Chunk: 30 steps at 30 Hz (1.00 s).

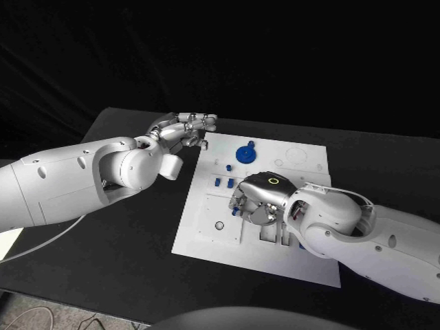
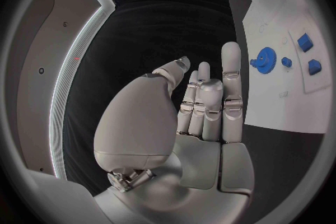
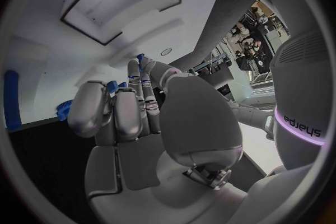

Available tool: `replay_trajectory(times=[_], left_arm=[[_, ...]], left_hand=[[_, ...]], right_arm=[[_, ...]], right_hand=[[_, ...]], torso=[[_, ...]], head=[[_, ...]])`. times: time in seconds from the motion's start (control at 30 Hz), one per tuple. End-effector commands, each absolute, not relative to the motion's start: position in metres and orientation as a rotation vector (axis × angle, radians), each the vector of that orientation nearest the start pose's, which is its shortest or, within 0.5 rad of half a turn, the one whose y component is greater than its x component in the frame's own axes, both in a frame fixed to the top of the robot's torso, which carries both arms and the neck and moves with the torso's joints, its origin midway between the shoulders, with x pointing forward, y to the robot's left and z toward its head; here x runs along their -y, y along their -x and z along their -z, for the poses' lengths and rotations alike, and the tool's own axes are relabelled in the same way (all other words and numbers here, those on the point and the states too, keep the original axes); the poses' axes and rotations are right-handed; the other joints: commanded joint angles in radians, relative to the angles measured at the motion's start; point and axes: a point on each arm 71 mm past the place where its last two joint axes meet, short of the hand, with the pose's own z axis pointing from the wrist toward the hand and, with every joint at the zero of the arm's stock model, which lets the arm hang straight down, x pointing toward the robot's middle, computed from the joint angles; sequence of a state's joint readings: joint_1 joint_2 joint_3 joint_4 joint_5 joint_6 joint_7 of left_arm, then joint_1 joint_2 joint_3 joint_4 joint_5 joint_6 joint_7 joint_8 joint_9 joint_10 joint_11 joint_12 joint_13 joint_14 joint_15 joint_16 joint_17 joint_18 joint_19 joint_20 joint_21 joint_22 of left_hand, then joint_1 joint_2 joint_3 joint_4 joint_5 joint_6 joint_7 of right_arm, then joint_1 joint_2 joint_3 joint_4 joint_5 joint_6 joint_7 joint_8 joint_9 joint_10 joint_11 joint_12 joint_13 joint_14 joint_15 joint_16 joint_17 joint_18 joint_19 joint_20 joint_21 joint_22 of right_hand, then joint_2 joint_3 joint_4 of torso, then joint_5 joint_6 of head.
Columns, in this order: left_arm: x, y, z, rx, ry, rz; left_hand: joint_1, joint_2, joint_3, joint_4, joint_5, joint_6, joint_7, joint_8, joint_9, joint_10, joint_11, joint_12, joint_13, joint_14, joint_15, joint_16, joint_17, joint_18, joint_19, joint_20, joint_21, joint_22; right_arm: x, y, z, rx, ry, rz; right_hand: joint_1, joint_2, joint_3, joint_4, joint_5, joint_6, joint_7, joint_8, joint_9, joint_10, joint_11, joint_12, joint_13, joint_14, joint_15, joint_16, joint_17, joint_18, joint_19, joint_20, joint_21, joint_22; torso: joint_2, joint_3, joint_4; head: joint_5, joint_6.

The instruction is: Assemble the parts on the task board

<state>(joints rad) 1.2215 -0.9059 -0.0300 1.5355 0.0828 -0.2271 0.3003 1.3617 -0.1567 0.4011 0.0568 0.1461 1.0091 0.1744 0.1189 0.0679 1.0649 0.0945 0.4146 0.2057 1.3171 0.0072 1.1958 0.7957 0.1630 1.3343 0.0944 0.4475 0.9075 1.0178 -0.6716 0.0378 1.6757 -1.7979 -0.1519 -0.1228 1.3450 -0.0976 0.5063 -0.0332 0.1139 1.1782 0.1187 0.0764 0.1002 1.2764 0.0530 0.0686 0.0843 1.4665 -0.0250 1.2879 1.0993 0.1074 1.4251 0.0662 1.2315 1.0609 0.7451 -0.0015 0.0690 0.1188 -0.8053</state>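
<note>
The white task board (image 1: 304,168) lies in the middle of the black table. On its far part lies a blue gear (image 1: 246,153), also seen as the gear (image 2: 264,60), with small blue parts (image 1: 223,182) close by. My right hand (image 1: 260,203) is held above the board's middle. In the right wrist view its thumb and a finger (image 3: 133,73) close on a small blue part (image 3: 140,58). My left hand (image 1: 188,129) hovers over the black table beside the board's far left corner. Its fingers (image 2: 231,75) are apart and hold nothing.
Recessed slots (image 1: 269,234) and a round hole (image 1: 219,225) mark the board's near half. A long blue piece (image 3: 10,98) lies on the board beyond the right hand. Bare black table (image 1: 121,247) surrounds the board.
</note>
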Motion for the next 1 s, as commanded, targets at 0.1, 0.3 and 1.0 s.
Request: replay_trajectory(times=[0.1, 0.3, 1.0], left_arm=[[-0.231, -0.490, 0.169, -1.478, 1.227, 1.592], [-0.231, -0.489, 0.169, -1.478, 1.226, 1.593], [-0.232, -0.489, 0.170, -1.484, 1.229, 1.590]], left_hand=[[0.008, 0.000, 0.001, -0.006, 0.003, -0.010, 0.000, 0.004, -0.001, -0.008, -0.003, 0.006, 0.001, -0.005, -0.002, -0.001, -0.001, 0.016, -0.002, 0.005, -0.005, -0.002], [0.007, 0.001, 0.001, -0.006, 0.004, -0.011, 0.001, 0.006, -0.001, -0.011, -0.002, 0.010, 0.002, -0.007, -0.001, -0.001, -0.004, 0.016, -0.003, 0.006, -0.006, -0.002], [0.006, 0.002, 0.001, -0.006, 0.003, -0.012, 0.002, 0.006, 0.000, -0.013, -0.001, 0.012, 0.003, -0.007, 0.000, -0.001, -0.004, 0.016, -0.003, 0.006, -0.006, -0.002]], right_arm=[[0.068, -0.406, 0.225, -1.707, 0.627, -0.797], [0.066, -0.407, 0.228, -1.709, 0.626, -0.796], [0.077, -0.403, 0.214, -1.564, 0.525, -0.866]], right_hand=[[-0.019, -0.007, -0.001, 0.004, 0.005, 0.001, 0.004, 0.000, 0.001, -0.008, 0.003, -0.006, 0.001, 0.031, -0.005, -0.001, -0.008, -0.005, -0.009, 0.000, -0.005, -0.006], [-0.034, -0.014, -0.009, 0.012, 0.009, -0.008, 0.006, -0.006, 0.000, -0.018, 0.006, -0.007, 0.000, 0.029, -0.002, -0.005, -0.014, -0.003, -0.015, 0.002, -0.010, -0.012], [-0.061, -0.069, -0.086, 0.038, 0.019, -0.150, 0.039, -0.013, -0.030, -0.211, 0.046, 0.016, -0.015, 0.007, 0.030, -0.052, -0.078, 0.029, -0.082, 0.034, -0.139, -0.184]], torso=[[0.000, -0.0002, 0.0001], [-0.001, 0.0011, -0.0008], [-0.001, 0.0011, 0.0005]], head=[[0.000, -0.002], [0.002, -0.002], [-0.002, 0.003]])
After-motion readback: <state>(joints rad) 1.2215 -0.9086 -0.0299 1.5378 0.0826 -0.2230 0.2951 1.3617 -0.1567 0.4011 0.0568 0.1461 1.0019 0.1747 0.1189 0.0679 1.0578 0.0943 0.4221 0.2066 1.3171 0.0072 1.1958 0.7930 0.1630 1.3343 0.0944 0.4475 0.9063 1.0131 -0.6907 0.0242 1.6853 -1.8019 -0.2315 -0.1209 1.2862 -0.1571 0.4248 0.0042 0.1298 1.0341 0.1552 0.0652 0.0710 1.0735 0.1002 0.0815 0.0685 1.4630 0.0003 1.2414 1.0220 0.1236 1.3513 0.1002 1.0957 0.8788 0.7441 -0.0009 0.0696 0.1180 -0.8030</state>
